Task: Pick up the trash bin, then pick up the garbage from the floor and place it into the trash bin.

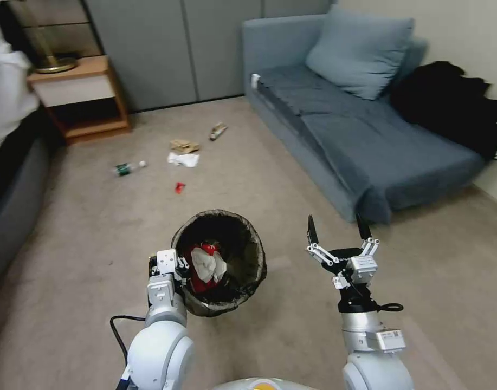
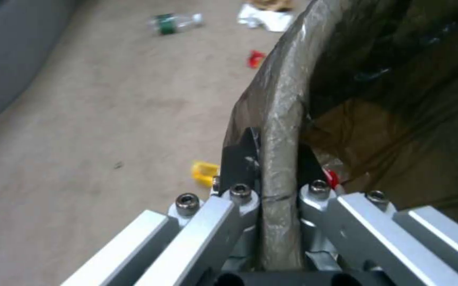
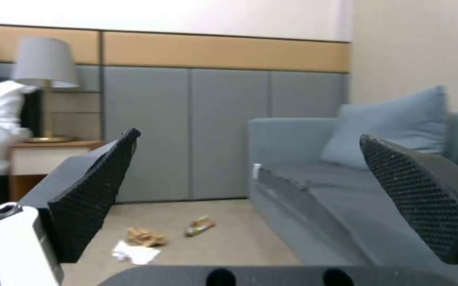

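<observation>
the floor [image 1: 96, 244] is beige carpet. on it, near a wooden side table [image 1: 80, 97], lie a clear bottle with a green label [image 1: 126, 168], a crumpled brown paper bag [image 1: 184, 145] touching a white tissue [image 1: 184, 159], a golden wrapper [image 1: 218, 130] and a small red wrapper [image 1: 179, 187]. a yellow wrapper [image 2: 204, 171] lies on the carpet beside the bin. a blue sofa [image 1: 356, 141] stands to the right.

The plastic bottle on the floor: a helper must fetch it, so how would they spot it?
Start at the wooden nightstand by the wall. On the carpet in front lies the bottle, left of the white tissue. It alone is clear, with a green label.
</observation>
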